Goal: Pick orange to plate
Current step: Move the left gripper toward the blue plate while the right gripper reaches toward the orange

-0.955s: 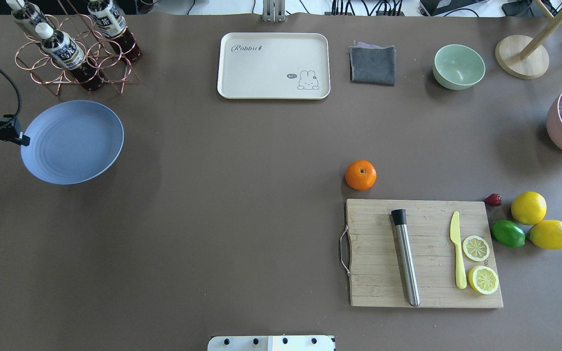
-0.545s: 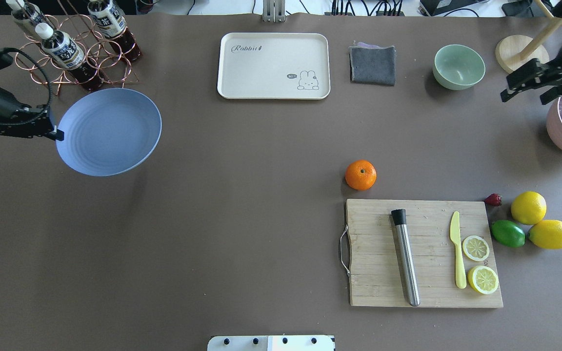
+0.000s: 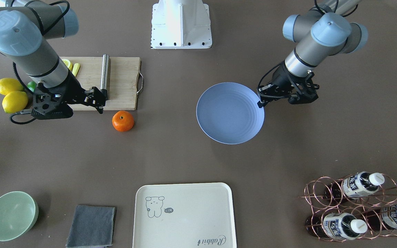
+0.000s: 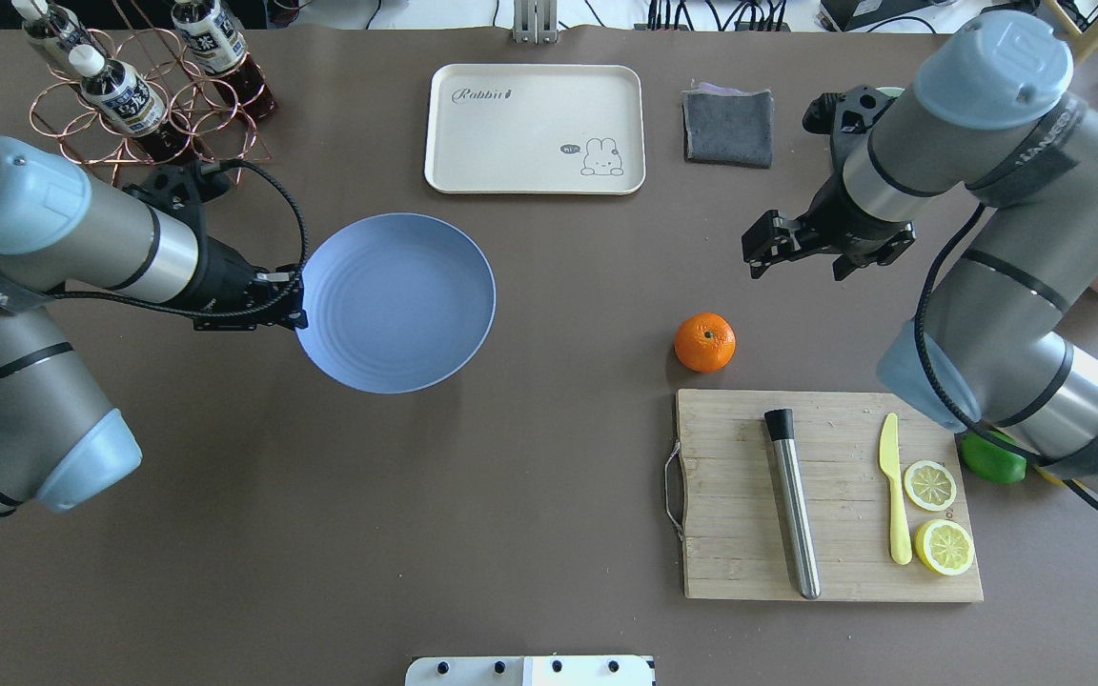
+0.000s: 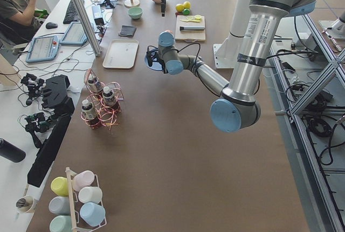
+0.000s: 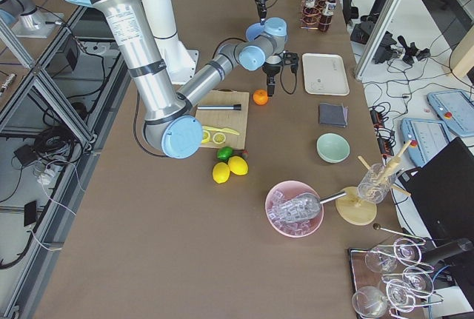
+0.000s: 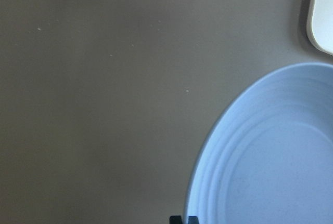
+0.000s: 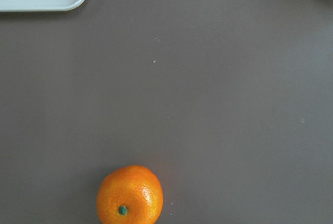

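The orange [image 4: 704, 342] sits alone on the brown table just beyond the cutting board's far left corner, and shows low in the right wrist view [image 8: 129, 195]. My right gripper [image 4: 797, 255] hovers open and empty, behind and to the right of it. My left gripper [image 4: 294, 307] is shut on the left rim of the periwinkle-blue plate [image 4: 398, 302], which it holds left of the table's middle. The front view shows the plate [image 3: 230, 113] well apart from the orange [image 3: 123, 121]. In the left wrist view the plate [image 7: 270, 156] fills the lower right.
A wooden cutting board [image 4: 730, 495] carries a metal muddler, a yellow knife and lemon slices. At the back are a cream tray [image 4: 511, 133], a grey cloth [image 4: 727, 125] and a copper bottle rack [image 4: 144, 95]. A mint bowl [image 3: 11, 215] and lemons [image 3: 10, 94] lie on the right arm's side.
My left arm has carried the plate rightwards, from the table's left edge toward the middle. My right arm has swung in from the right edge toward the orange, which has not moved.
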Robot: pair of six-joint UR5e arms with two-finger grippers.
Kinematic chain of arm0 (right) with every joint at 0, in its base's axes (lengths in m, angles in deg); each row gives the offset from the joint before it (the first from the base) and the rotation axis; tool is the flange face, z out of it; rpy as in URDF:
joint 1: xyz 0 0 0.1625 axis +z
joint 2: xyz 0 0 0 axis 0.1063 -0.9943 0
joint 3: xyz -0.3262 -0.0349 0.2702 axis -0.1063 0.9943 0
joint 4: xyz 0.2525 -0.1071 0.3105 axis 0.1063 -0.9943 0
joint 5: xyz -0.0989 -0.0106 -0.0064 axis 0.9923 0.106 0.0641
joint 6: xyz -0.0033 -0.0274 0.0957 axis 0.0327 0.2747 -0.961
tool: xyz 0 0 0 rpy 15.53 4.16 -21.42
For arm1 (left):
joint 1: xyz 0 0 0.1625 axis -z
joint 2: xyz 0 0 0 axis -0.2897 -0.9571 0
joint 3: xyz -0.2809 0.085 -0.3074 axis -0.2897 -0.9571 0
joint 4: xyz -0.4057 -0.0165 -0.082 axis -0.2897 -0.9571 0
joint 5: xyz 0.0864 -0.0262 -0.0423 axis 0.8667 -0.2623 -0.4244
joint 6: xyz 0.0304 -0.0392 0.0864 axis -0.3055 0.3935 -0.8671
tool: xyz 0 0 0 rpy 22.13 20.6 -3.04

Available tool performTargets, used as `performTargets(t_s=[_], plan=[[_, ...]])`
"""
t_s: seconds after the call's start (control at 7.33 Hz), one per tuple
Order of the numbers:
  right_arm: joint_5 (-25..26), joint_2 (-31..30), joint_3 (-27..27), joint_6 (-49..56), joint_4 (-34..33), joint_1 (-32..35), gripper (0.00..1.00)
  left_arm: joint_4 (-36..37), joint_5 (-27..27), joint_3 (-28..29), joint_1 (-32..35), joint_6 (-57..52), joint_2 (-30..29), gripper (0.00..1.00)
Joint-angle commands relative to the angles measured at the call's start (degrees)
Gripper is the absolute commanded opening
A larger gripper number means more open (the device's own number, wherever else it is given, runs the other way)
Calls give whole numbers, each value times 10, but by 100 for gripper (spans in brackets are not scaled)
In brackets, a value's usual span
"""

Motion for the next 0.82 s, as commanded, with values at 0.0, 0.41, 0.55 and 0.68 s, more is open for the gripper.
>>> performTargets(t_s=[0.0,0.41,0.55,0.68], plan=[[41,31,26,-23,1,-52,100,37,90,-7,-94,40,-34,0],[73,43,146,-43,145,-75,100,37,107,21,-128,67,-76,0],[70,43,147,-43,148,-75,100,37,107,23,-128,67,-76,0],[72,41,149,-43,149,-80,99,37,106,24,-129,67,-77,0]])
